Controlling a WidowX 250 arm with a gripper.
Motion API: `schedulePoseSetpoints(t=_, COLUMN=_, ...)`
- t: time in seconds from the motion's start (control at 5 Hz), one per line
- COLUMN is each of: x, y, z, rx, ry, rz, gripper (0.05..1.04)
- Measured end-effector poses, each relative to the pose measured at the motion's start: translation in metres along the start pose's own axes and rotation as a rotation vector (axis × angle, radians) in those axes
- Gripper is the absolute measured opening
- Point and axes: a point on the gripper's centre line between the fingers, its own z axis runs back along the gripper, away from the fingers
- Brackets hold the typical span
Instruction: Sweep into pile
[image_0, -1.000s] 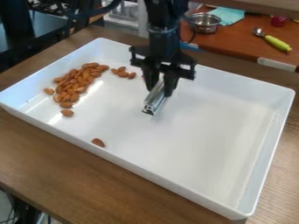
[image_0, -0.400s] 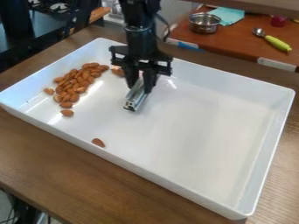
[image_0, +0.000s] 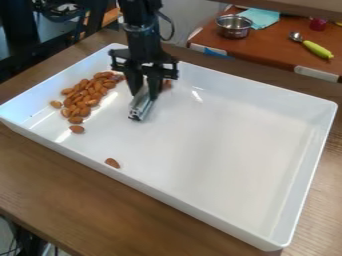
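So, from where I stand, a lot of brown nuts lie in a loose pile at the far left of the big white tray. The pile is long and runs at a slant, from the left side up toward the back wall. Most of the nuts in it touch each other. One nut sits at its left edge, and another nut lies just below it, a bit apart. A bit more to the right, one lone nut lies down by the front wall, well apart from the pile.

Next comes the black robot arm, which hangs down from the top. Its tool is over the back left part of the tray, just right of the top end of the pile. The tool is closed on a shiny metal bar and holds it at a tilt, with the near end low. I can't tell if the bar touches the tray. Some nut peeks out just behind the tool, on its right side.

The tray sits on a brown wood table. Behind it, on an orange-brown table, I see a round metal pot, then a light blue cloth, then a spoon with a green handle, and a small red thing in back.
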Motion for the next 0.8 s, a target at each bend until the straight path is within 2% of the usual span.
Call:
schedulePoseSetpoints(t=0.4, x=0.002, y=0.013, z=0.002, rx=0.005, ry=0.008, rz=0.035, gripper=0.367)
schedulePoseSetpoints(t=0.6, x=0.001, y=0.024, z=0.002, rx=0.032, ry=0.015, rz=0.063, gripper=0.367)
schedulePoseSetpoints(t=0.8, x=0.003, y=0.039, z=0.004, rx=0.115, ry=-0.003, rz=0.072, gripper=0.367)
